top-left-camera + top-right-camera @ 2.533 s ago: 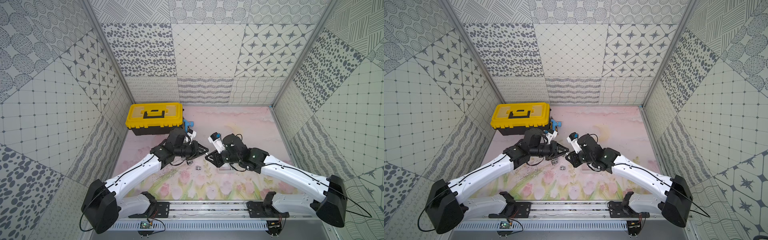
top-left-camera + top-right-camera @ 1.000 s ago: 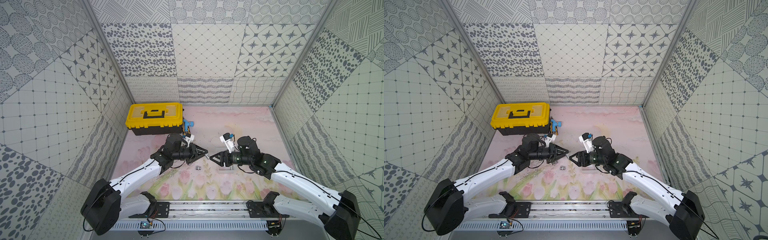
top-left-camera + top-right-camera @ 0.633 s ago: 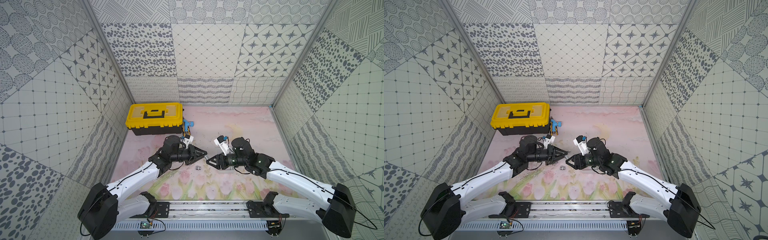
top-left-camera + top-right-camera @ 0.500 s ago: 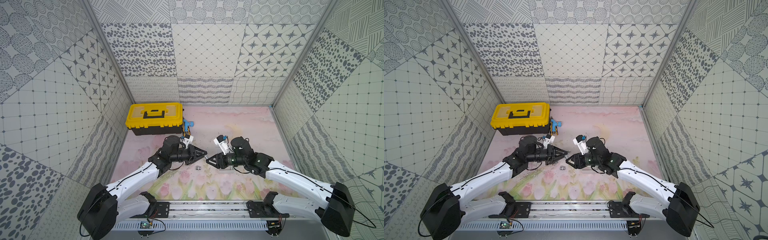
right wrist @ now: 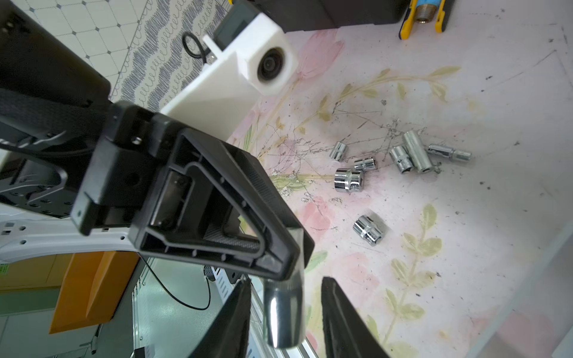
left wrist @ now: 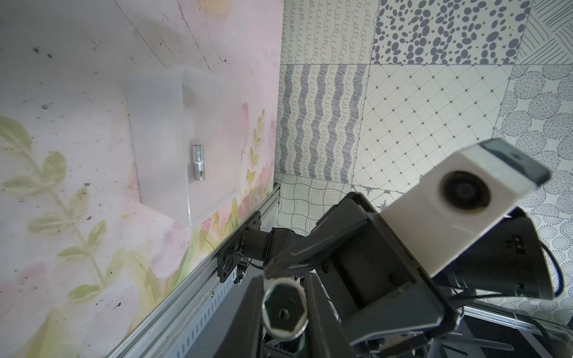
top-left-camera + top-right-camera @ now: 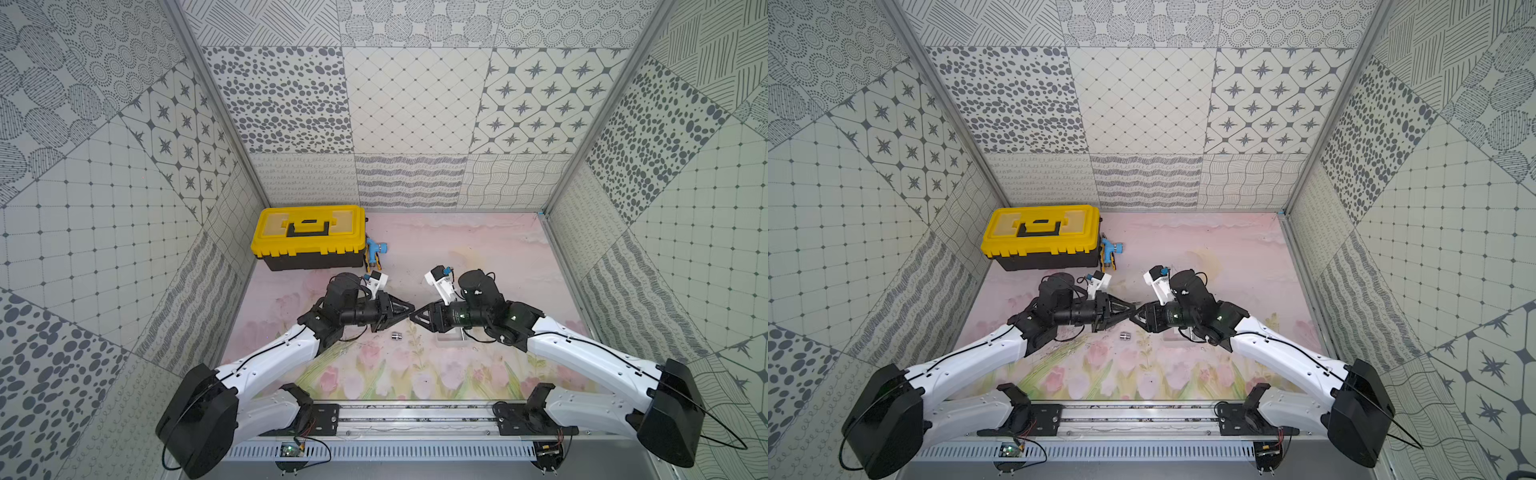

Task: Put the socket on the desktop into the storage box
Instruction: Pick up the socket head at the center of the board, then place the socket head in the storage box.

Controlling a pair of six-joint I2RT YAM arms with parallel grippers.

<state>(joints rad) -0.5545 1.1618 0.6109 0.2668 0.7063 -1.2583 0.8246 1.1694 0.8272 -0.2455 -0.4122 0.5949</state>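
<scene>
Held socket [image 5: 283, 313] clamped in left jaws above the bench [image 7: 478, 249], between right jaws parted and not yet touching, likely for handover toward the storage box [image 6: 155, 130] beneath the right arm [image 7: 582, 357].

Floral tabletop [image 7: 478, 249]: yellow toolbox [image 7: 309, 237], blue fitting [image 7: 376, 251], clear storage box [image 6: 161, 124], loose sockets [image 5: 348, 179].
</scene>
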